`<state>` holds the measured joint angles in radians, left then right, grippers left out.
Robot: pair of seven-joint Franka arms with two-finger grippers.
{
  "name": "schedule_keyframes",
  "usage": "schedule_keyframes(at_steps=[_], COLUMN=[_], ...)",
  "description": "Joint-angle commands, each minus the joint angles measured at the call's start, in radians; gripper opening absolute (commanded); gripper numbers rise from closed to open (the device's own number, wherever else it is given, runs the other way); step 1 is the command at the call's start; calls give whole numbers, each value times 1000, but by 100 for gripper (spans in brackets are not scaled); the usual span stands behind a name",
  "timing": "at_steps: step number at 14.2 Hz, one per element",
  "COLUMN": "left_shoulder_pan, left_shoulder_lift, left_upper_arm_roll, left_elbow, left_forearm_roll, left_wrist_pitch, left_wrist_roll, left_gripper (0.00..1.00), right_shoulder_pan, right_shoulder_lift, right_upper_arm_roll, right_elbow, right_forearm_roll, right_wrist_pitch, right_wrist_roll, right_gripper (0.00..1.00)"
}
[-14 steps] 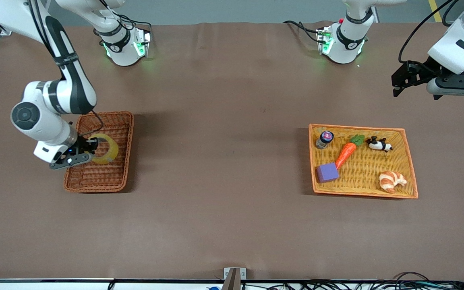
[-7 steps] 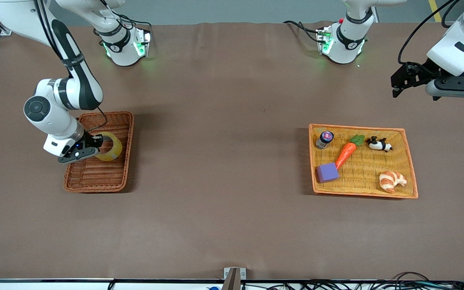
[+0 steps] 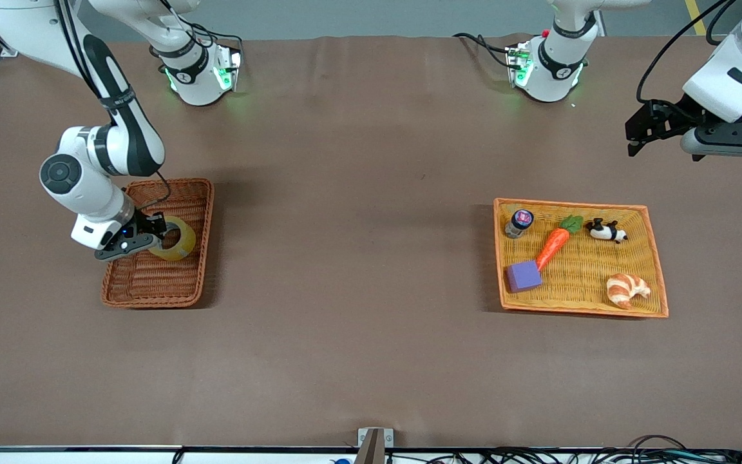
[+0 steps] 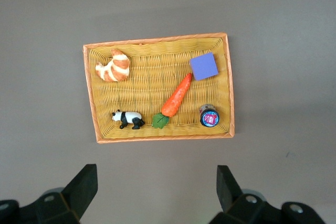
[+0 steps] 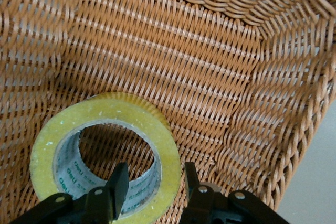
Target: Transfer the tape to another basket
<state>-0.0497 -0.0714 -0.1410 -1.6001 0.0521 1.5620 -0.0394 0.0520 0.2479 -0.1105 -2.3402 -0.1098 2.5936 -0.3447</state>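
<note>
You've got the yellowish tape (image 3: 176,238) tilted inside the reddish-brown wicker basket (image 3: 181,298), which sits toward the bench's right-arm end.

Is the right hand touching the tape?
Touching. The right wrist view shows the right hand with one finger inside the tape ring and one outside, letting go of its wall over the basket.

Both arms were glossy white with black joint bands, green lights at their bases, thin black cables, and black angular claws, right claw (image 3: 152,231) and left claw (image 3: 643,132).
</note>
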Motion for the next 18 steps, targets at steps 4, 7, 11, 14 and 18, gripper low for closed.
schedule_keyframes(at_steps=[4, 7, 11, 14, 18], left_shoulder_pan=[5, 5, 10, 10, 11], left_shoulder_lift=[1, 1, 7, 7, 9], left_upper_arm_roll=[-5, -5, -3, -5, -3], left_elbow=[9, 11, 31, 31, 32], left_forearm_roll=[5, 3, 3, 3, -9], left_wrist_pitch=[7, 6, 6, 6, 4], left_wrist_roll=[-2, -2, 9, 3, 3], left_gripper=[100, 100, 100, 100, 100], right_shoulder_pan=[20, 20, 9, -38, -28], right_shoulder_lift=[-140, -141, -139, -145, -196], right_upper_arm_roll=[0, 17, 68, 63, 14], right_elbow=[105, 420, 703, 867, 923], right_forearm_roll=[24, 27, 48, 145, 134], right_wrist_pitch=[-157, -522, -815, -982, -1129], right_wrist_roll=[-16, 4, 444, 477, 466], right_gripper=[100, 100, 100, 100, 100])
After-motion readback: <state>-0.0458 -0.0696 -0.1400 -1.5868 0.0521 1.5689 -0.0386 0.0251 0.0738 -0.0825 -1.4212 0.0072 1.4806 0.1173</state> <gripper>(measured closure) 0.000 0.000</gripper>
